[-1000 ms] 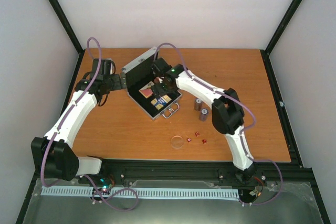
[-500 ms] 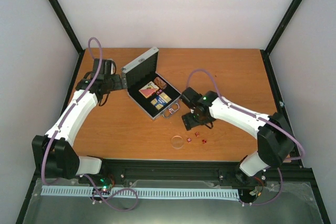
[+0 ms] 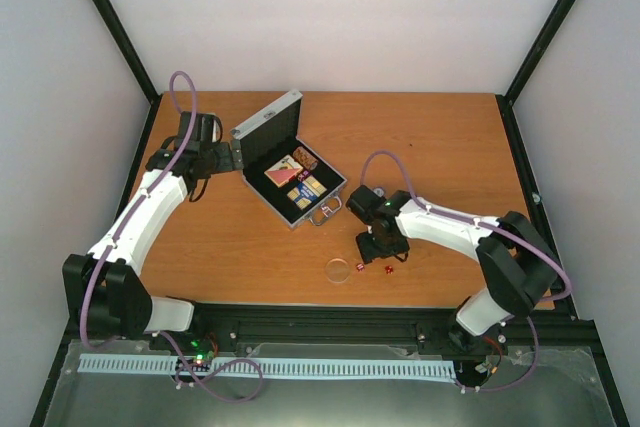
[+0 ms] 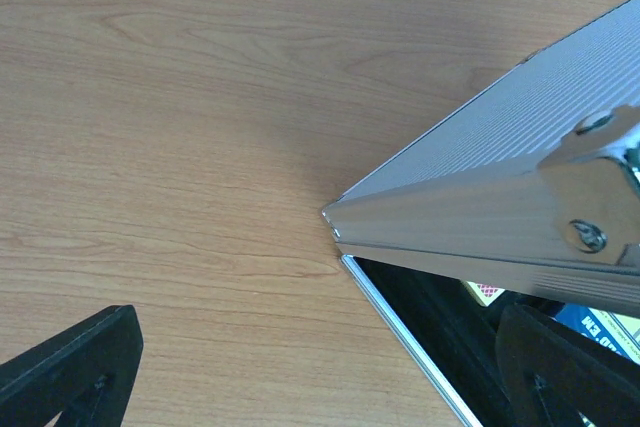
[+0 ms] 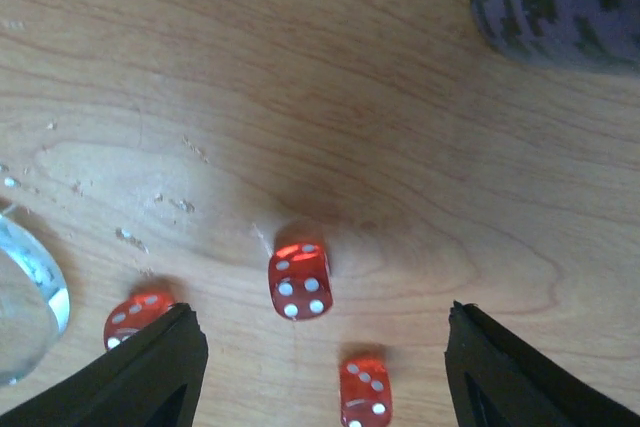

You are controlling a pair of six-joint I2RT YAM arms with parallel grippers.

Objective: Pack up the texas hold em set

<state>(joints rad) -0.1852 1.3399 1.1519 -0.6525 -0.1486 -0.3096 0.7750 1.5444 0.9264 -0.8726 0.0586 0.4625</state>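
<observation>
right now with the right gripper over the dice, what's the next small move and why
Probably lower the right gripper and close on the middle die: it lies untouched on the table, roughly centred between the open fingers.

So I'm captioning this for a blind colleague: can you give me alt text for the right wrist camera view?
Three small red dice lie apart on the wooden table, close to the tips of the open right gripper. A clear disc shows at the left edge, and a dark chip stack at the top right corner.
</observation>
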